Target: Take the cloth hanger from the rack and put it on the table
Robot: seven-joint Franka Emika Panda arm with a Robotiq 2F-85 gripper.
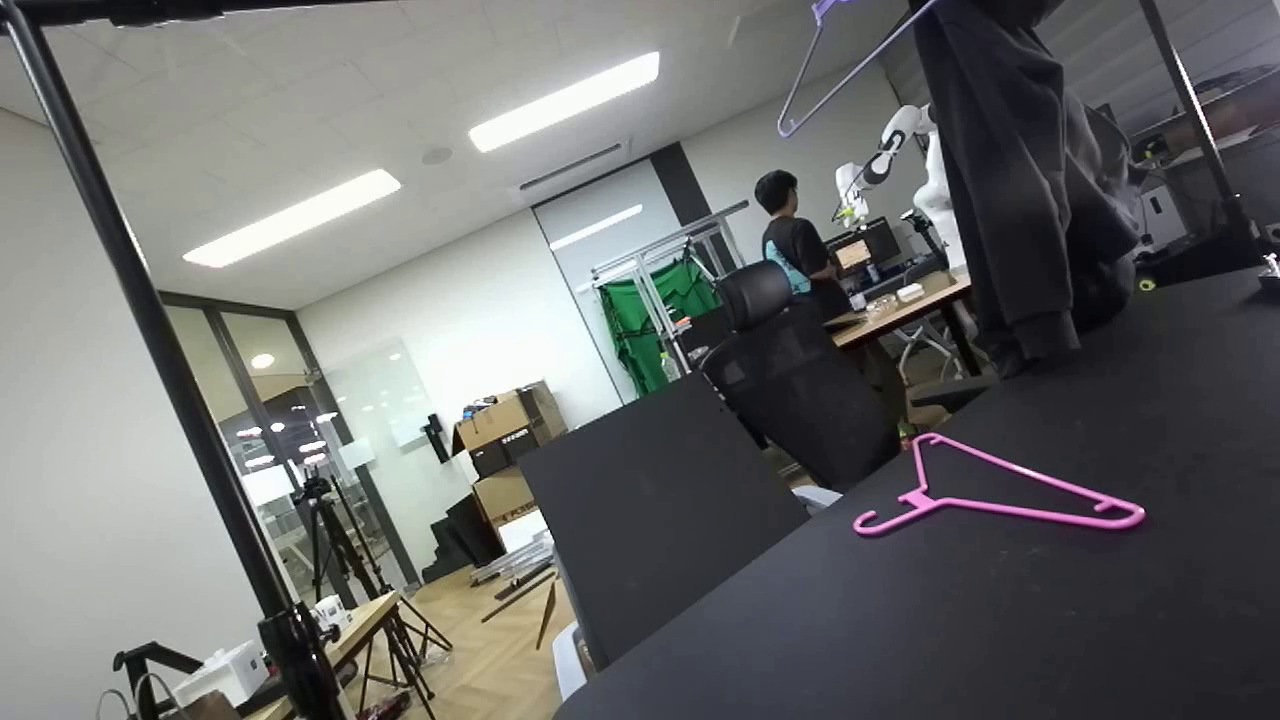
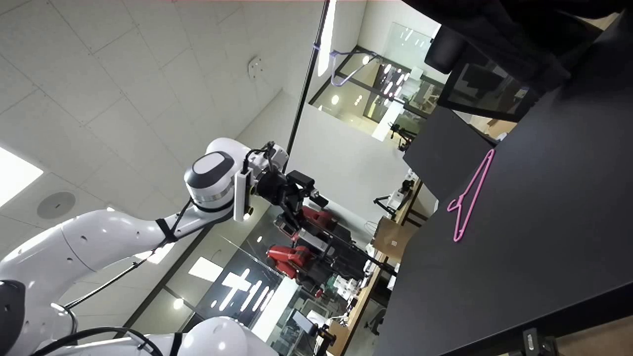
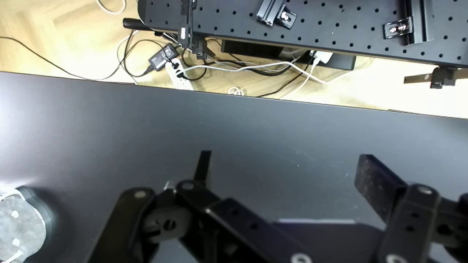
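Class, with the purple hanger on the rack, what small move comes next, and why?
Probably ease the tool towards the purple hanger: the wrist view shows the jaws open with nothing held, and in an exterior view the hanger hangs from the rack, apart from the tool.

Cloth hngr (image 2: 339, 53) hung on rack (image 2: 302, 99); 2nd hngr (image 1: 1030, 512) lying on tbl (image 1: 1000, 620).

No text is legible (print on the cardboard boxes (image 1: 495, 426) is too small).

In an exterior view, 2 long white rectangular ceiling lights (image 1: 567, 102) shine above a pale wooden herringbone floor (image 1: 485, 660) and a black mesh-backed office chair (image 1: 815, 390).
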